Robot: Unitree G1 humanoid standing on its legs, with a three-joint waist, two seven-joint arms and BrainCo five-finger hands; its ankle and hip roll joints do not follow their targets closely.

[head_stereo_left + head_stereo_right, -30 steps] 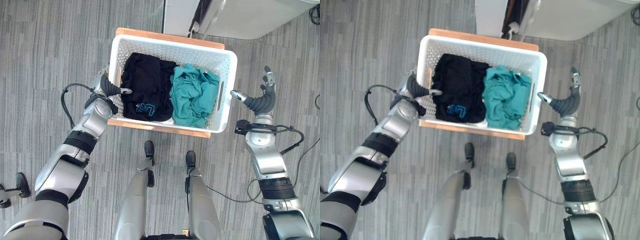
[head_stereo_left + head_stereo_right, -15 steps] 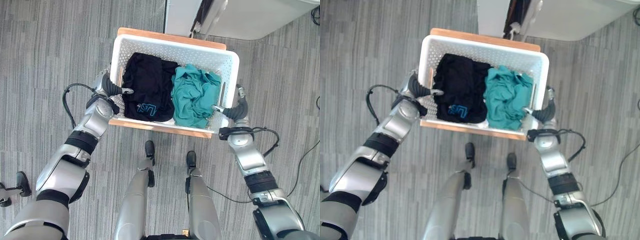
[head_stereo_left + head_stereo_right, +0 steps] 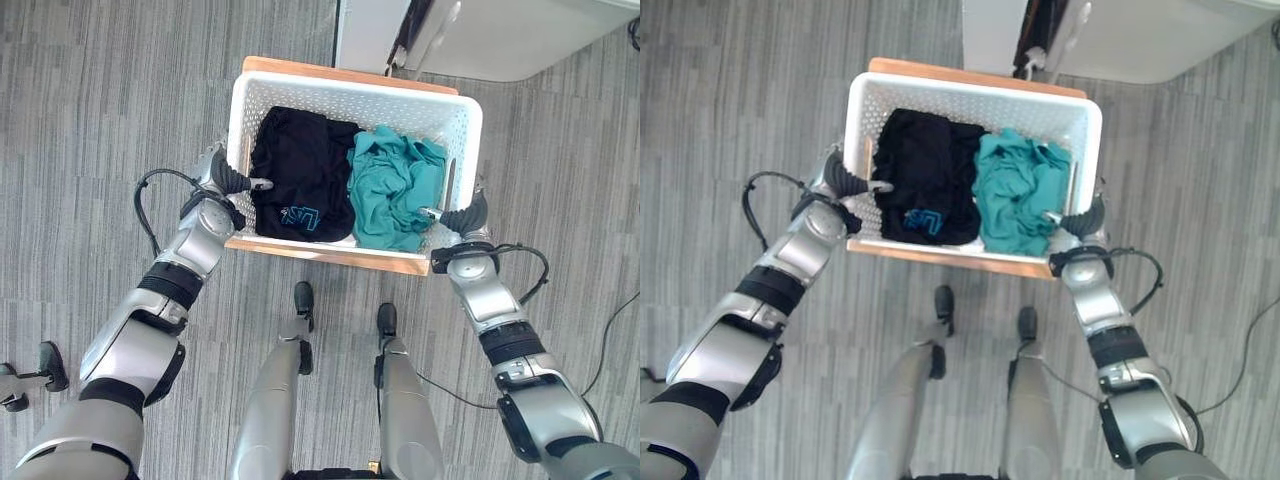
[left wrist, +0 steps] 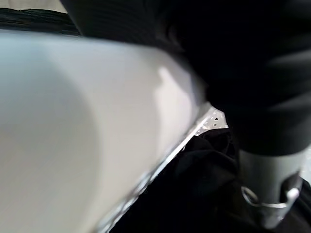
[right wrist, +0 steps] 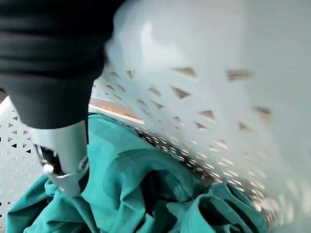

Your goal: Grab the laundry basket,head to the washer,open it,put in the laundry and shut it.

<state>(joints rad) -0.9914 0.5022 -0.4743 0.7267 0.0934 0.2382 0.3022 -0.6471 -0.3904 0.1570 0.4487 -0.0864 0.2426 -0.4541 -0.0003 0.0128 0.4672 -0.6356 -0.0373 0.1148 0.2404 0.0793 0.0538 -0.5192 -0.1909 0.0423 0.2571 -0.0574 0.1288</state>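
Support surface: low wooden stand on grey floor.
The wooden stand (image 3: 320, 256) sits on grey striped carpet (image 3: 90, 110); a white perforated laundry basket (image 3: 345, 100) rests directly on it, covering most of its top.

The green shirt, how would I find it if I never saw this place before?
Look for the white laundry basket on the wooden stand in front of the robot. Two heaps of clothes lie inside it, side by side. The green shirt is the crumpled teal heap on the robot's right side, next to the right hand; its neighbour, the black garment, bears a blue mark.
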